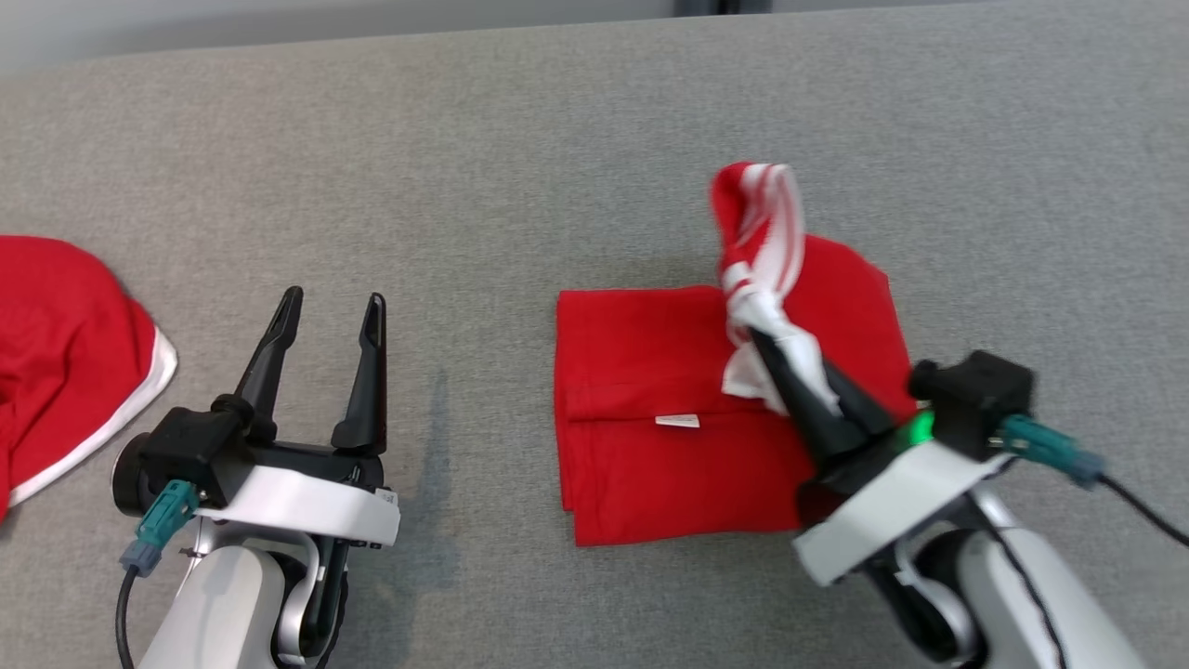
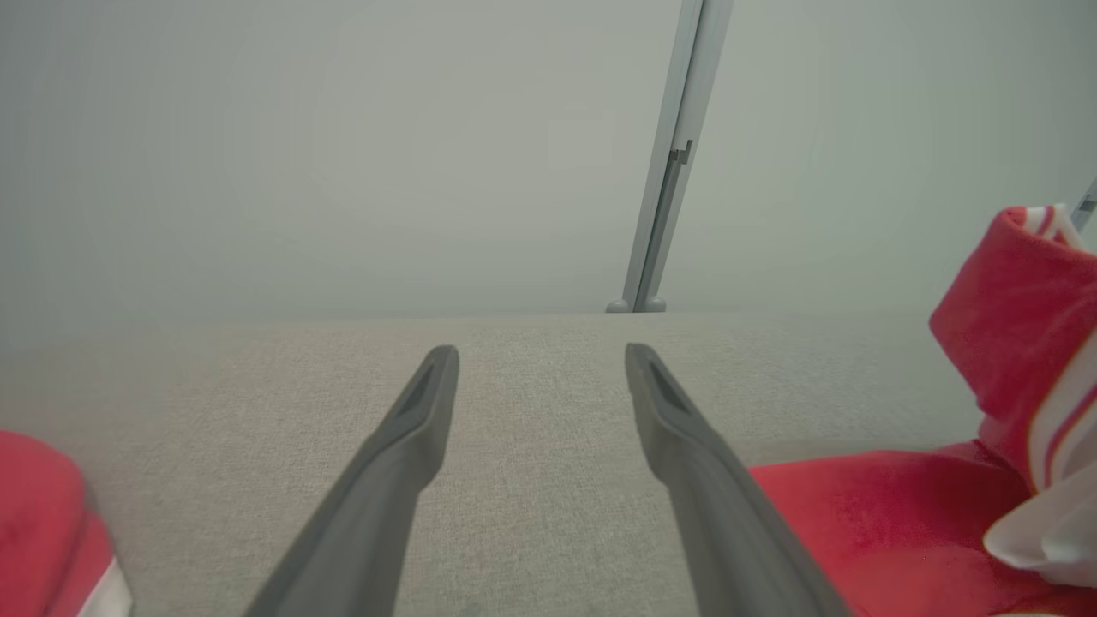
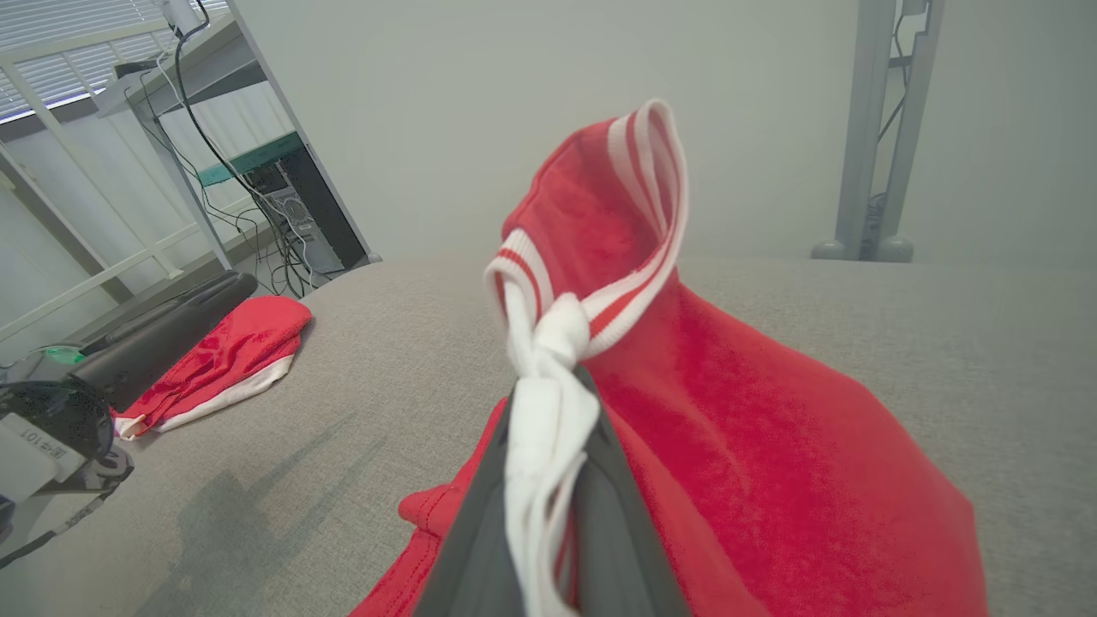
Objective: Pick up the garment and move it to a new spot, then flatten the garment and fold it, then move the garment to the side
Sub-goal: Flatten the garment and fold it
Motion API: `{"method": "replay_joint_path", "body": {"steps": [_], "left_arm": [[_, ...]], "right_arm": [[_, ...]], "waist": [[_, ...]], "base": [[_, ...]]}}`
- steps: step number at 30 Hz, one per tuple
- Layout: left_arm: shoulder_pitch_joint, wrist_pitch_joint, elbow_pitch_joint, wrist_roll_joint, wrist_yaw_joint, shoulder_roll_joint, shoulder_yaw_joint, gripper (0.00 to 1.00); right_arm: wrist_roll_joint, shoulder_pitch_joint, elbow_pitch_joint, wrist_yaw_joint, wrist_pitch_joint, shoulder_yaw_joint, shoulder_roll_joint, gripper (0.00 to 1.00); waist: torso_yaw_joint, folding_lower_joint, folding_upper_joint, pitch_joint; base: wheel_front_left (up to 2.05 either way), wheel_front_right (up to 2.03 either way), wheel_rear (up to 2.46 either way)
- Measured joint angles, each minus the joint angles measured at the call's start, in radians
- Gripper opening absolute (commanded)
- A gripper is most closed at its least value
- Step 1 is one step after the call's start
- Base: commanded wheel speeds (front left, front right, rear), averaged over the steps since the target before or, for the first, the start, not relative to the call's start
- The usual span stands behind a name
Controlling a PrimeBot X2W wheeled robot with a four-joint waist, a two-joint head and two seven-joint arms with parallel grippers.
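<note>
A red garment (image 1: 669,409) with white-striped trim lies partly folded on the grey table (image 1: 557,139), right of centre. My right gripper (image 1: 757,339) is shut on its white-and-red striped edge (image 3: 548,403) and holds that part lifted above the rest. A small white label (image 1: 677,421) shows on the flat part. My left gripper (image 1: 333,311) stands open over bare table, left of the garment, with nothing between its fingers (image 2: 403,446). In the left wrist view the garment (image 2: 943,480) is at the right edge.
A second red piece with a white border (image 1: 65,362) lies at the table's left edge, also seen in the right wrist view as the red piece (image 3: 223,360). Metal posts (image 3: 866,128) and a rack with cables (image 3: 257,171) stand beyond the table.
</note>
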Motion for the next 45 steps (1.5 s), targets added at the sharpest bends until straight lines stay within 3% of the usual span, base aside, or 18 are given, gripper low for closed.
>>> {"method": "replay_joint_path", "body": {"steps": [5, 12, 13, 14, 20, 24, 29, 37, 45], "left_arm": [[-0.009, 0.0, 0.018, -0.009, -0.009, -0.006, -0.008, 1.0], [-0.02, -0.005, 0.04, -0.009, -0.014, -0.02, -0.017, 1.0], [-0.02, -0.005, 0.04, -0.009, -0.014, -0.02, -0.017, 1.0], [-0.026, -0.005, 0.044, -0.009, -0.016, -0.023, -0.017, 1.0], [-0.029, -0.009, 0.059, -0.009, -0.016, -0.022, -0.012, 1.0], [-0.029, -0.009, 0.064, -0.009, -0.014, -0.021, -0.008, 1.0], [-0.029, -0.01, 0.065, -0.009, -0.008, -0.016, -0.002, 1.0], [-0.013, -0.01, 0.058, -0.01, 0.009, -0.006, 0.01, 1.0], [0.031, -0.01, 0.05, -0.019, 0.019, 0.003, 0.02, 1.0]], "right_arm": [[0.026, -0.038, 0.097, 0.0, -0.018, 0.083, 0.074, 0.0], [0.061, -0.103, 0.29, 0.0, -0.072, 0.153, 0.105, 0.0], [0.061, -0.103, 0.29, 0.0, -0.072, 0.153, 0.105, 0.33], [0.085, -0.117, 0.304, 0.0, -0.09, 0.173, 0.107, 1.0], [0.128, -0.128, 0.244, 0.0, -0.152, 0.222, 0.108, 1.0], [0.152, -0.122, 0.142, 0.0, -0.193, 0.194, 0.083, 1.0], [0.103, -0.088, 0.054, 0.0, -0.225, 0.044, 0.034, 1.0], [-0.043, 0.005, 0.053, 0.0, -0.242, -0.238, -0.057, 1.0], [-0.079, 0.107, 0.092, 0.0, -0.251, -0.322, -0.093, 1.0]], "waist": [[0.032, 0.0, 0.0, 0.012], [0.062, 0.0, 0.0, 0.039], [0.062, 0.0, 0.0, 0.039], [0.064, 0.0, 0.0, 0.044], [0.05, 0.0, 0.0, 0.039], [0.035, 0.0, 0.0, 0.027], [0.015, 0.0, 0.0, 0.011], [-0.003, 0.0, 0.0, -0.012], [-0.012, 0.0, 0.0, -0.052]], "base": [[0.0, 0.0, 0.0], [0.0, 0.0, 0.0], [0.0, 0.0, 0.0], [0.0, 0.0, 0.0], [0.0, 0.0, 0.0], [0.0, 0.0, 0.0], [0.0, 0.0, 0.0], [0.0, 0.0, 0.0], [0.0, 0.0, 0.0]]}}
